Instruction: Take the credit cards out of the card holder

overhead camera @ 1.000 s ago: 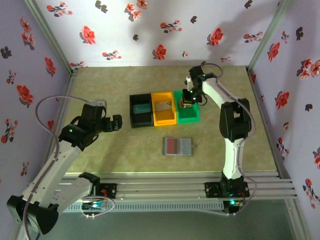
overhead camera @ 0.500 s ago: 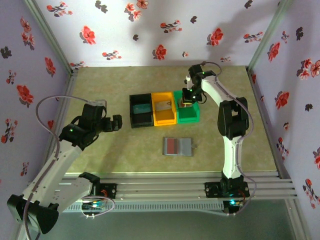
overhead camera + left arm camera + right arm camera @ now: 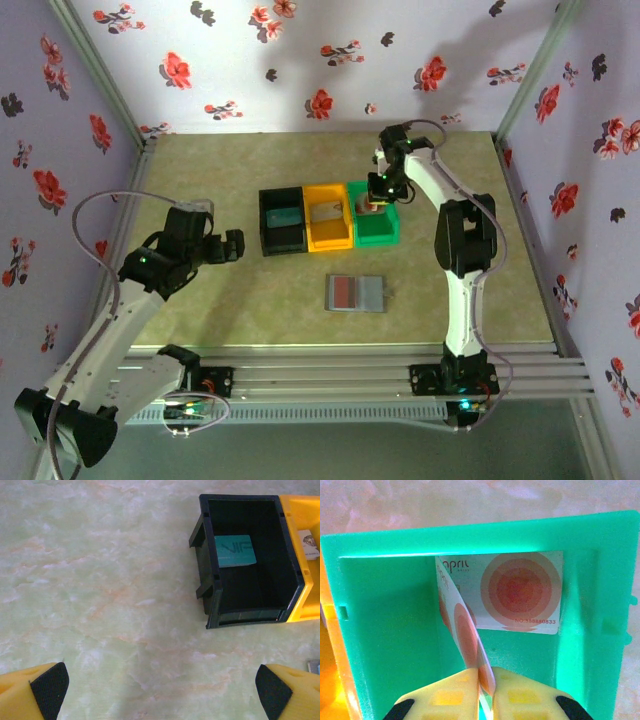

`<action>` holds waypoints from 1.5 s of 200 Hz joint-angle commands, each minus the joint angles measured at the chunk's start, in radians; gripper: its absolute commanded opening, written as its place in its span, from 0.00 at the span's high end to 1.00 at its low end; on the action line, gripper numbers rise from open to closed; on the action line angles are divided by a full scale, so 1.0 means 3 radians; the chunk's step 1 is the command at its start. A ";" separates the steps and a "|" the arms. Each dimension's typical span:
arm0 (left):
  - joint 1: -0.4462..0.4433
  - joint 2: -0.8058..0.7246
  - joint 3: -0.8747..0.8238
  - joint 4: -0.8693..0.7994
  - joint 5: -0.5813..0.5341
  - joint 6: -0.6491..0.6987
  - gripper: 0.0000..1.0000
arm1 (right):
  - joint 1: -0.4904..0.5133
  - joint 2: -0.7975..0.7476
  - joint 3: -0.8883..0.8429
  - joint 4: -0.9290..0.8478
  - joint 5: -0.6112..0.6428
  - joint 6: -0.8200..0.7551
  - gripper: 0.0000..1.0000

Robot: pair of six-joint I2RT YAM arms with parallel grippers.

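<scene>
The grey card holder [image 3: 356, 293] lies open and flat on the table, its left panel reddish. My right gripper [image 3: 486, 672] hangs inside the green bin [image 3: 385, 605], shut on a pale credit card [image 3: 465, 640] with red-orange rings, held edge-on and tilted. A second pale credit card [image 3: 520, 592] with a red-orange blot lies flat on the bin's floor beyond it. In the top view that gripper [image 3: 377, 200] stands over the green bin [image 3: 378, 232]. My left gripper [image 3: 160, 690] is wide open above bare table, left of the black bin [image 3: 240, 560].
A teal card [image 3: 235, 550] lies in the black bin. The orange bin [image 3: 328, 218] between the black and green ones holds a grey card [image 3: 327, 211]. Flowered walls enclose the table on three sides.
My right gripper has shifted slightly toward the far side of the green bin with the card in it. The left arm has not moved.
</scene>
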 commanded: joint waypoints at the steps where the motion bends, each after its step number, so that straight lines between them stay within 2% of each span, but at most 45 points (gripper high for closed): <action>1: 0.0029 0.0013 -0.0017 -0.0049 -0.0077 0.0060 0.00 | -0.0025 0.0104 0.0132 -0.0124 0.0127 -0.0039 0.86; 14: 0.0026 0.0015 -0.0017 -0.0049 -0.0077 0.0059 0.00 | -0.0025 0.0132 0.0159 -0.0146 0.0098 -0.0047 0.92; 28: 0.0027 0.0011 -0.0017 -0.0049 -0.0077 0.0062 0.00 | -0.0022 0.0150 0.0179 -0.0161 0.0079 -0.0047 0.92; 226: 0.0026 0.0036 -0.0015 -0.0058 -0.0077 0.0067 0.00 | -0.0024 0.0349 0.0505 -0.0349 0.0238 -0.0040 0.71; 241: 0.0025 0.0039 -0.0012 -0.0059 -0.0077 0.0067 0.00 | -0.0026 0.0336 0.0545 -0.0378 0.0277 -0.0035 0.68; 300: 0.0032 0.0045 -0.0012 -0.0060 -0.0077 0.0072 0.00 | -0.0010 0.0141 0.0588 -0.0381 0.0387 0.0053 0.66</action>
